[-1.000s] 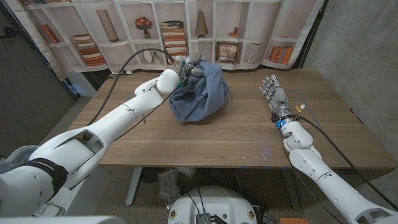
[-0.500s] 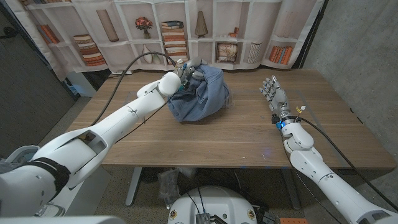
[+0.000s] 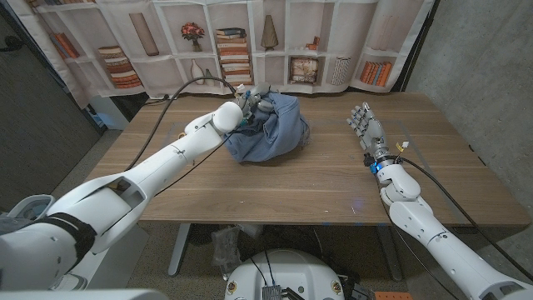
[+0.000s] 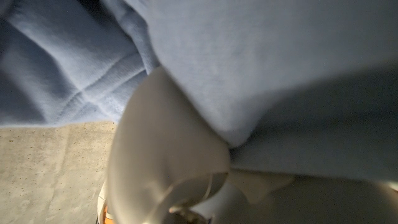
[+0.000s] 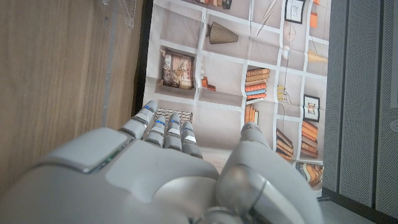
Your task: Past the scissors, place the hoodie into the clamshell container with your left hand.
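A bunched blue hoodie (image 3: 273, 129) hangs onto the table at the back middle, its lower part still on the wood. My left hand (image 3: 254, 98) grips it at the top, with the fingers buried in the cloth. In the left wrist view the blue fabric (image 4: 280, 74) drapes over my white hand (image 4: 168, 162). My right hand (image 3: 364, 123) hovers edge-down above the right side of the table, fingers straight and holding nothing. A clear plastic edge (image 5: 121, 15) lies on the wood beyond the right hand's fingertips (image 5: 165, 130); I cannot tell what it belongs to.
The wooden table (image 3: 316, 183) runs up to a backdrop printed with bookshelves (image 3: 250, 50). A black cable (image 3: 179, 87) loops over my left arm. A grey wall (image 3: 483, 67) stands past the right edge.
My left hand has come down a little with the hoodie. The right hand has stayed in place.
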